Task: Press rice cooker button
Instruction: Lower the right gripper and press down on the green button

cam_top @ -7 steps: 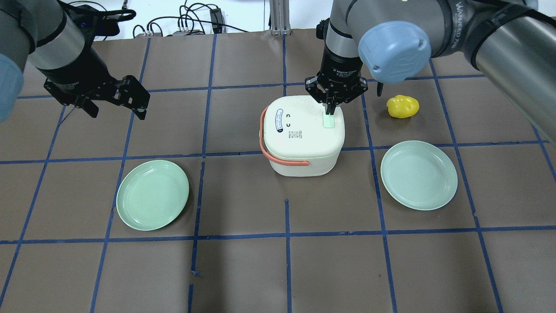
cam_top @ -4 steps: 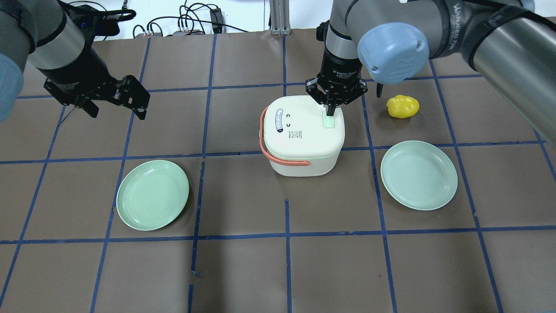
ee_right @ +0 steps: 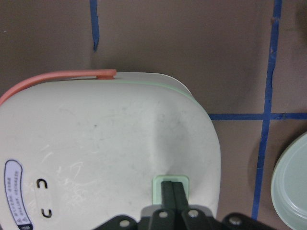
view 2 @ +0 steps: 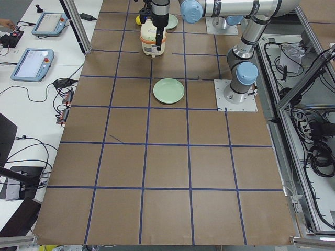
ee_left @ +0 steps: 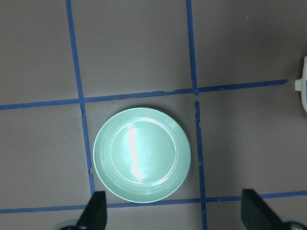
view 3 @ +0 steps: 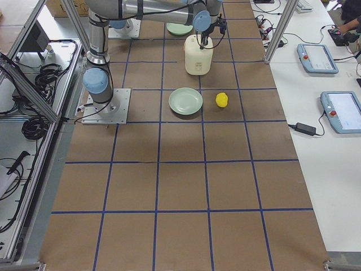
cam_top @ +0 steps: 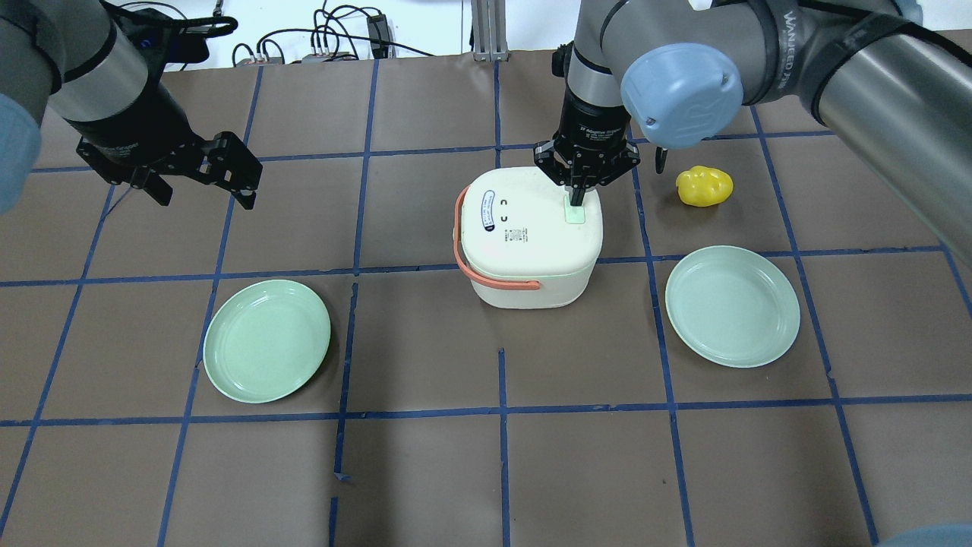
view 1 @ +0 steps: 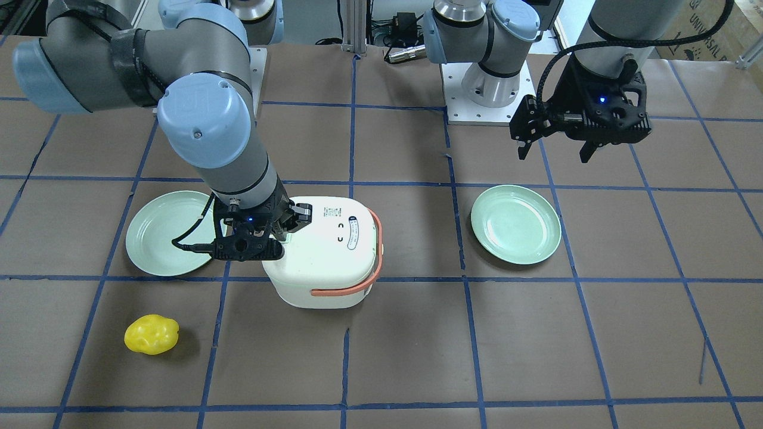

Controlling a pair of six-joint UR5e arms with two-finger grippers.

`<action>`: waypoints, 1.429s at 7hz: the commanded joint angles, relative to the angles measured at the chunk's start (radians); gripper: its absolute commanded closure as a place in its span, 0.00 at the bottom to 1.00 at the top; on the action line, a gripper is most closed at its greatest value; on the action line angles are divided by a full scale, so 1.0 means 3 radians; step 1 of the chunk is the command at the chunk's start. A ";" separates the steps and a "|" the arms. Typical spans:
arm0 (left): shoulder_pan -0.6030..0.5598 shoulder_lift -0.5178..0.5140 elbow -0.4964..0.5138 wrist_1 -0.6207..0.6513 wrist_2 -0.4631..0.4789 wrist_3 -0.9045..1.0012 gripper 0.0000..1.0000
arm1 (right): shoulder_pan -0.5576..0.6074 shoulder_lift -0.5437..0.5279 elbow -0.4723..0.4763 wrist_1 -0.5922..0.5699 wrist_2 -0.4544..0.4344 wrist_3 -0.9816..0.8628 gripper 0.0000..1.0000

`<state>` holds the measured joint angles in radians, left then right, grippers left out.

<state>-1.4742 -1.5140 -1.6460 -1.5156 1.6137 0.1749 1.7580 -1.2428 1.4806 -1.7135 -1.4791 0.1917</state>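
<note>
The white rice cooker [cam_top: 528, 235] with an orange handle stands mid-table, lid closed; it also shows in the front view [view 1: 325, 256]. Its pale green button [cam_top: 575, 214] sits on the lid's right edge and shows in the right wrist view [ee_right: 169, 181]. My right gripper [cam_top: 577, 199] is shut, pointing down, with its fingertips [ee_right: 172, 191] touching the button. My left gripper [cam_top: 205, 194] is open and empty, hovering far to the left above the table. In the left wrist view [ee_left: 173, 215] it is over a green plate.
A green plate [cam_top: 266, 339] lies front left of the cooker and another [cam_top: 732, 305] front right. A yellow lumpy object [cam_top: 705, 186] lies right of the cooker, close to the right arm. Cables run along the table's far edge.
My right gripper has sunk slightly, bringing its closed fingertips further onto the green button. The left arm, cooker and plates have not moved.
</note>
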 commanded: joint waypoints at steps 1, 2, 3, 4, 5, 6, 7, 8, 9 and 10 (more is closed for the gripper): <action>0.0000 0.0000 0.0000 0.0000 0.0000 0.0000 0.00 | 0.0000 0.0016 -0.0001 0.0000 -0.0004 0.0010 0.87; 0.0000 0.0000 0.0000 0.0000 0.0000 0.0000 0.00 | 0.0000 0.0026 -0.0001 0.0000 -0.0004 0.0010 0.87; 0.0000 0.0000 0.0000 0.0000 0.0000 0.0000 0.00 | 0.0000 0.0026 -0.0001 0.0000 -0.0004 0.0010 0.87; 0.0000 0.0000 0.0000 0.0000 0.0000 0.0000 0.00 | 0.0000 0.0032 -0.0001 0.0000 -0.0004 0.0010 0.87; 0.0000 0.0000 0.0000 0.0000 0.0000 0.0000 0.00 | 0.0000 0.0027 -0.0011 0.0005 -0.0009 0.0031 0.87; 0.0000 0.0000 0.0000 0.0000 0.0000 0.0000 0.00 | 0.0000 0.0026 -0.0011 0.0005 -0.0009 0.0031 0.86; 0.0000 0.0000 0.0000 0.0000 0.0000 0.0000 0.00 | 0.0000 0.0026 -0.0031 0.0010 -0.0014 0.0031 0.86; 0.0000 0.0000 0.0000 0.0000 0.0000 0.0000 0.00 | 0.0000 -0.0029 -0.0077 0.0066 -0.0014 0.0031 0.81; 0.0000 0.0000 0.0000 0.0000 0.0000 0.0000 0.00 | 0.0000 -0.0111 -0.0214 0.0284 -0.0014 0.0031 0.72; 0.0000 0.0000 0.0000 0.0000 0.0000 0.0000 0.00 | -0.0010 -0.0188 -0.0459 0.0621 -0.0019 0.0031 0.45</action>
<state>-1.4742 -1.5140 -1.6459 -1.5156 1.6138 0.1749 1.7569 -1.2715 1.4145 -1.6277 -1.4837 0.2009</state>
